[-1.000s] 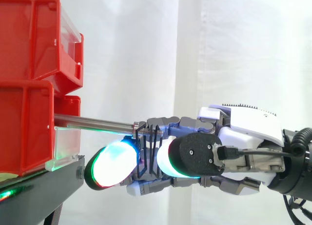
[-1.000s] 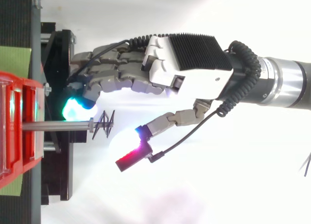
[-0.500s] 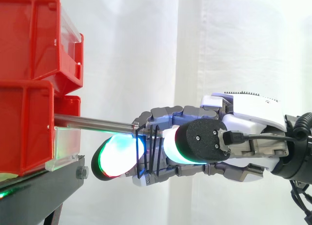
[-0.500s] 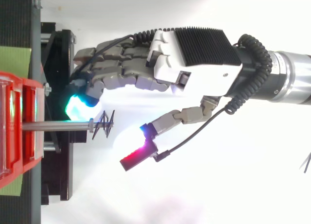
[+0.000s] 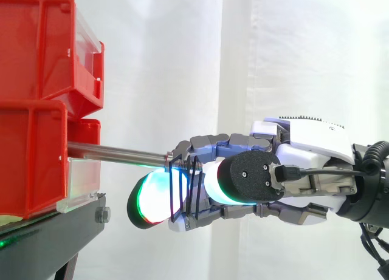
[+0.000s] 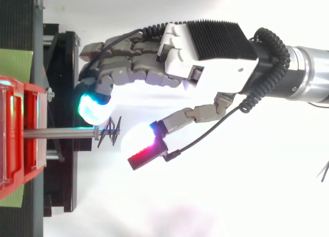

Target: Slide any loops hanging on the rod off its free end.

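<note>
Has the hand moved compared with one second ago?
Yes. Against the red bins, the hand has drawn rightward along the rod, toward its free end, where the loops hang.

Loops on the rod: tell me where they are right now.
In the top view the black loops hang at the free right end of the rod, away from the red bins and close beside the hand.
</note>
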`<state>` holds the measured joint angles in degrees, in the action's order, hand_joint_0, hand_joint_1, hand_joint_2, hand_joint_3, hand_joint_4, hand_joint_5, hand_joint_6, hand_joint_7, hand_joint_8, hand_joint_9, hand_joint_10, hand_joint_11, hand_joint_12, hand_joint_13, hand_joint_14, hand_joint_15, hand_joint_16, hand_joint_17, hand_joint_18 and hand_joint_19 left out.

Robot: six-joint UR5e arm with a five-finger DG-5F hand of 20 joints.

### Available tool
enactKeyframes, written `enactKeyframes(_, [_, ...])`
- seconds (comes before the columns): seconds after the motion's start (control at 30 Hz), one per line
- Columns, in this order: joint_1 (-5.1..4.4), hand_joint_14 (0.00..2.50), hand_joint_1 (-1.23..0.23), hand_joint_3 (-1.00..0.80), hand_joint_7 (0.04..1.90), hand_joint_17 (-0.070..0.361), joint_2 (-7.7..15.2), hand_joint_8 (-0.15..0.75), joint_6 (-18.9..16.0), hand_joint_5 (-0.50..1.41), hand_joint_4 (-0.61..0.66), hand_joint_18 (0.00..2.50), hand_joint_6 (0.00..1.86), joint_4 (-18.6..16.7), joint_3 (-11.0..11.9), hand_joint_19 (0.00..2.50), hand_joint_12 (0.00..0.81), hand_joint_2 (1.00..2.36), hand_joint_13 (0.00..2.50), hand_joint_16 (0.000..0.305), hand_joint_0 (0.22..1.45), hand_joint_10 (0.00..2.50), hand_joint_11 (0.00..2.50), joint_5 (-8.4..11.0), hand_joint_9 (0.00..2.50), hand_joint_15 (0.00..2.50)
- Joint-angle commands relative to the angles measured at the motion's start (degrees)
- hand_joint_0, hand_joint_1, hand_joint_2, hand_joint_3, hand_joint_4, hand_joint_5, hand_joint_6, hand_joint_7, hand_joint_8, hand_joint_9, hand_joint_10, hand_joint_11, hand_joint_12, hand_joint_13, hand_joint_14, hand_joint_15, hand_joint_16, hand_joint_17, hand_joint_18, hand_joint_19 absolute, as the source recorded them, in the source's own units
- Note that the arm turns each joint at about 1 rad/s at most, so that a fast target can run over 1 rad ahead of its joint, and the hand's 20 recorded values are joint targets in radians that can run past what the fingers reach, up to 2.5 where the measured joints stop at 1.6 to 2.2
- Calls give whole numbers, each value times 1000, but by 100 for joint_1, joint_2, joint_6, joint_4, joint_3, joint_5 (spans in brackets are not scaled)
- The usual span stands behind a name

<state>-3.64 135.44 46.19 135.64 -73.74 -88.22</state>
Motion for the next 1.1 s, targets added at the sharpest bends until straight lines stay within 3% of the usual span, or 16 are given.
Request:
enactKeyframes(0.0, [30,2,-650,-344,1067,130,0,256,-5,-172,230,368,502,-2,0,241,369,1013,304,58,546,10,286,-11,511,92])
enactKeyframes(0.67, [65,3,-702,-348,1143,129,9,253,22,-161,217,392,501,-125,0,245,365,1012,317,57,556,11,305,-11,515,94])
enactKeyframes(1.07, [-14,3,-697,-344,1140,129,114,255,215,-160,221,396,501,-319,-35,253,366,1014,319,57,553,11,314,-11,517,94])
